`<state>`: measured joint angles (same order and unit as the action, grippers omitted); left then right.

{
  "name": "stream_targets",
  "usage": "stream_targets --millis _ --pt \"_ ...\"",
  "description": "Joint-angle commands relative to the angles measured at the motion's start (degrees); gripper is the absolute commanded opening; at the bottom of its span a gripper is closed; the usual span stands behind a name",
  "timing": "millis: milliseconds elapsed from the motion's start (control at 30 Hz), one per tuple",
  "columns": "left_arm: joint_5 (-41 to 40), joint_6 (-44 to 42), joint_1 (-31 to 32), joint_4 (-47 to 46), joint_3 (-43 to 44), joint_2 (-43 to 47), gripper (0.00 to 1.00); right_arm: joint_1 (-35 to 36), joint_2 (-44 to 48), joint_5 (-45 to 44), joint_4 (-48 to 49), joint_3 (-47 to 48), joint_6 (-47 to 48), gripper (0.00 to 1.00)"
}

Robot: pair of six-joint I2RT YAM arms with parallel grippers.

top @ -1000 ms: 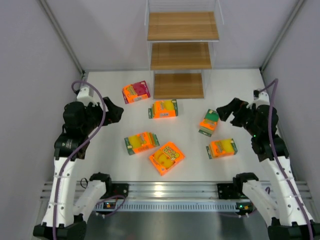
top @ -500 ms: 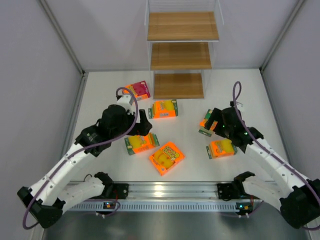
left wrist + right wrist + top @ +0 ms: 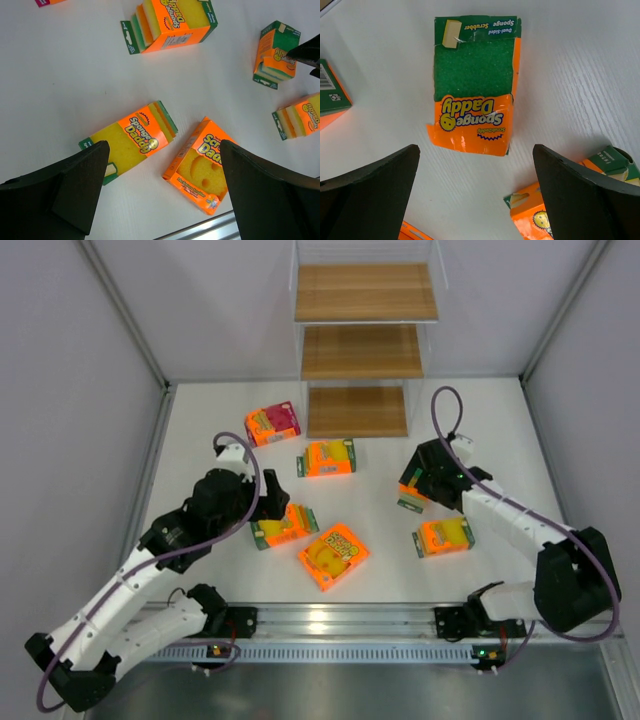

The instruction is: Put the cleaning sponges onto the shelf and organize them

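The left pincer [image 3: 162, 170] and right pincer [image 3: 476, 165] gape open. The green-and-orange plastic-wrapped sponge pack [image 3: 472, 95] looks light, squashy and slick, probably best pinched across its long sides.

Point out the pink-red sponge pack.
The pink-red sponge pack lies farthest back on the left, just left of the shelf; the other five packs are orange or green.

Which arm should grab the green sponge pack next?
Right. The right gripper hangs open directly above the green sponge pack; the left gripper hangs open over a yellow-orange pack farther left.
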<state>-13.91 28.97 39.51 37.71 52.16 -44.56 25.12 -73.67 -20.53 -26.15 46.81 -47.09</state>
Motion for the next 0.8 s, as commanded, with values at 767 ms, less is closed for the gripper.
stream_targets --millis 767 --pt "-5.9 -3.5 0.2 -0.5 -6.3 6.9 0.98 2.0 -17.0 -4.9 7.2 6.9 1.5 0.96"
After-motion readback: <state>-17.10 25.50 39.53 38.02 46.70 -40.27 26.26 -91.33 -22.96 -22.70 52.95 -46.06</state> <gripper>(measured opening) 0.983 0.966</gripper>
